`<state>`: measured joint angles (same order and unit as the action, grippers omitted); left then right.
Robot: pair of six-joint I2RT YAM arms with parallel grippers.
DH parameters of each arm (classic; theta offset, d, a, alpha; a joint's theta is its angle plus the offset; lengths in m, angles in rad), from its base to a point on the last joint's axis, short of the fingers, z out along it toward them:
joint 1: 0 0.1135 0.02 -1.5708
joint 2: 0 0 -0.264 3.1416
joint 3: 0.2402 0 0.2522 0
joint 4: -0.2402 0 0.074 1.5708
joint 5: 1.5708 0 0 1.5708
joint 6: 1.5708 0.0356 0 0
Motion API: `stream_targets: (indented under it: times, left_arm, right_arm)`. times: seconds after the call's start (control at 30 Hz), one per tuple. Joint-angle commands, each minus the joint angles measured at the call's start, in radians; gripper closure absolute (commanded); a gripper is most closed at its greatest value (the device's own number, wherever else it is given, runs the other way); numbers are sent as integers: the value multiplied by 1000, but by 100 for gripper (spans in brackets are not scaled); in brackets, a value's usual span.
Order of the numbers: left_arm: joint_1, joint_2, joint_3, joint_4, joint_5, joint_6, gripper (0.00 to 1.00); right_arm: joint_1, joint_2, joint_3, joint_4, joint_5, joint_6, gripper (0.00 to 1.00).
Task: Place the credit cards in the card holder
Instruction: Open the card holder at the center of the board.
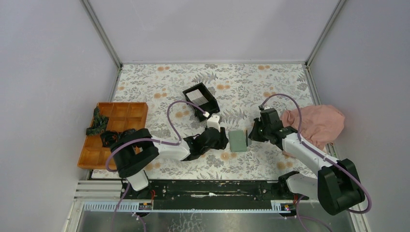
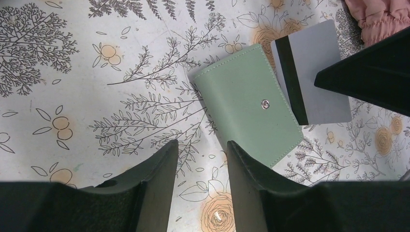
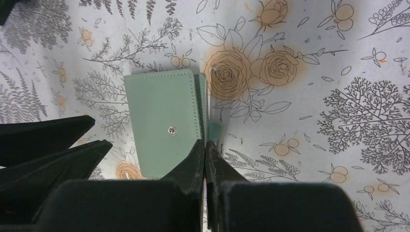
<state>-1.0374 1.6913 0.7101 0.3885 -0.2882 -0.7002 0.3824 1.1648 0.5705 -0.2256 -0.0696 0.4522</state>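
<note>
Held stock: my right pincer (image 3: 205, 151) pinched shut on one card (image 2: 316, 67) at the edge of the closed wallet (image 2: 246, 111); my left pincer (image 2: 200, 159) half open, empty, just beside it mid-table (image 1: 270, 87).

place: robot lab test cell | walls: plain pale panels (image 1: 48, 72) on three sides, joined by metal frame posts (image 1: 102, 36) | surface: table (image 1: 270, 84) with a printed floral top | rig: left arm (image 1: 167, 149) and right arm (image 1: 302, 150) bolted to a black rail (image 1: 212, 188) at the near edge, purple cables (image 1: 168, 112) looping
</note>
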Motion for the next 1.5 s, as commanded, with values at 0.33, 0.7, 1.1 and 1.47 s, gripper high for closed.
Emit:
stream_targets:
  times: [0.33, 0.7, 1.1, 1.47]
  left_arm:
    - [-7, 21, 20, -18, -26, 21, 53]
    - [-6, 33, 19, -20, -22, 18, 56]
    - [-7, 47, 12, -16, -19, 13, 58]
    - [-6, 56, 16, -20, -17, 13, 59]
  right_arm:
    - [-120, -32, -61, 107, -195, 24, 100]
    - [-186, -31, -140, 212, -309, 73, 100]
    - [-249, -64, -201, 280, -389, 118, 100]
    - [-280, -97, -211, 279, -423, 123, 100]
